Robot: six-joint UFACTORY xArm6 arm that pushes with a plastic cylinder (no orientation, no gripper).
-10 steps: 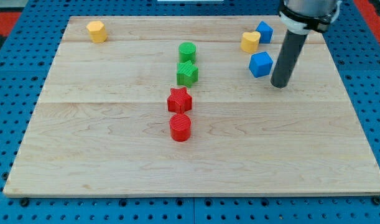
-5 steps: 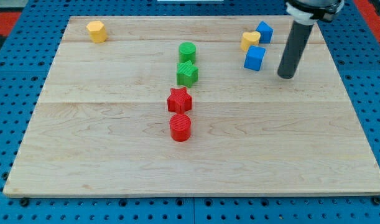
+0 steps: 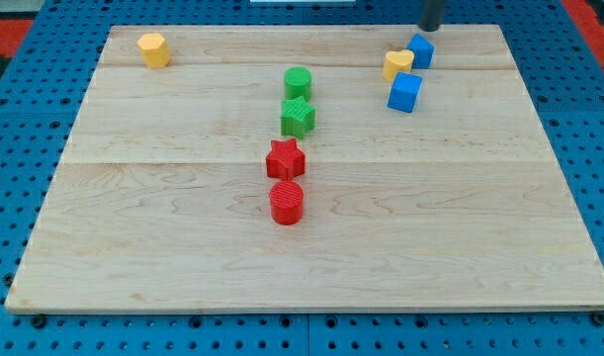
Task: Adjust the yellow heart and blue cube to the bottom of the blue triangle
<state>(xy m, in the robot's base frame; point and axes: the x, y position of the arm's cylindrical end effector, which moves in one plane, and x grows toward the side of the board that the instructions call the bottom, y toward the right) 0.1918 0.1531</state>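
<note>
The yellow heart (image 3: 398, 65) lies near the view's top right, touching the lower left of the blue triangle (image 3: 420, 49). The blue cube (image 3: 404, 92) sits just below the heart, touching it. My tip (image 3: 431, 27) shows at the view's top edge, just above the blue triangle and off the blocks. Only the rod's lowest part is in view.
A yellow hexagon (image 3: 154, 48) sits at the top left of the wooden board (image 3: 183, 247). A green cylinder (image 3: 298, 81), green star (image 3: 298, 117), red star (image 3: 285, 158) and red cylinder (image 3: 287, 202) form a column in the middle.
The blue cube first slid up and left toward the yellow heart, then stayed still. My tip moved from right of the cube up to the view's top edge.
</note>
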